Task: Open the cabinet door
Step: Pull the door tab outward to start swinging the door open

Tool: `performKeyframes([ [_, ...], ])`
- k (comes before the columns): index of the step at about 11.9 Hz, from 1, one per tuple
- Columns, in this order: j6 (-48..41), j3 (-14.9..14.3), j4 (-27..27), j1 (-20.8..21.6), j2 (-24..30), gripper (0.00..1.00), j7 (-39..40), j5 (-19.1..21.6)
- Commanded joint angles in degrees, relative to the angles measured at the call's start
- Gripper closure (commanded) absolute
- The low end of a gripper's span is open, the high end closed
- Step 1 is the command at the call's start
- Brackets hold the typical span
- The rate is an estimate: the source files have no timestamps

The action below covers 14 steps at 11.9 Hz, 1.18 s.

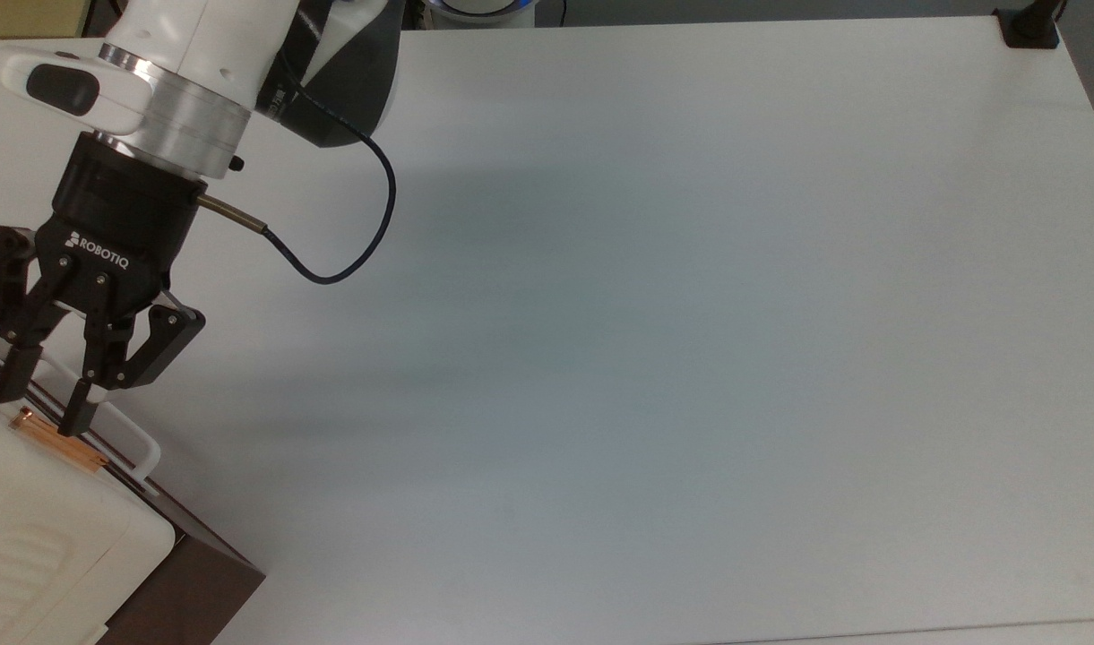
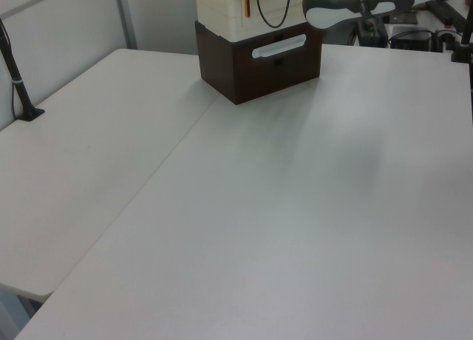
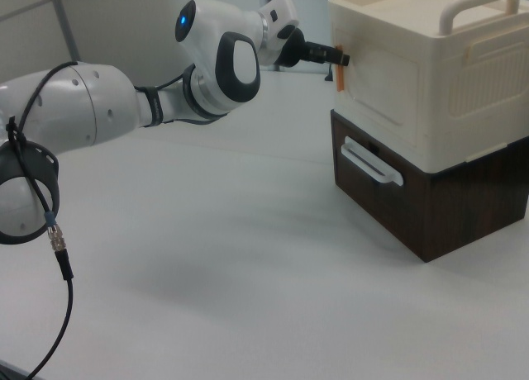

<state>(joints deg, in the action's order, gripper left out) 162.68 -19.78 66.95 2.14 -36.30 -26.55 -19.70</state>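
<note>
The cabinet (image 2: 255, 48) stands at the bench's (image 2: 281, 207) far edge, its dark front carrying 1 white bar handle (image 2: 278, 46).

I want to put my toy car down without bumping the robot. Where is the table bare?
Almost the whole white table is bare: everything from the black cable across to the top view's right edge, where a black clamp sits. The crowded spot is the top view's lower left corner: there the open end effector hangs at the cabinet and its copper-edged cabinet door.
</note>
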Motion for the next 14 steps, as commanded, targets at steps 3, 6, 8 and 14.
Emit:
performKeyframes([
  [3,0.6,-0.8,-0.8,0.1,-0.3,0.35,-2.1,-2.2],
  [6,0.6,-0.7,-1.1,0.2,-0.4,0.36,-2.1,-2.3],
  [8,0.7,-0.7,-1.6,0.2,-0.7,0.36,-2.1,-2.4],
  [14,0.7,-0.8,-2.3,-0.1,-1.7,0.38,-2.1,-4.3],
])
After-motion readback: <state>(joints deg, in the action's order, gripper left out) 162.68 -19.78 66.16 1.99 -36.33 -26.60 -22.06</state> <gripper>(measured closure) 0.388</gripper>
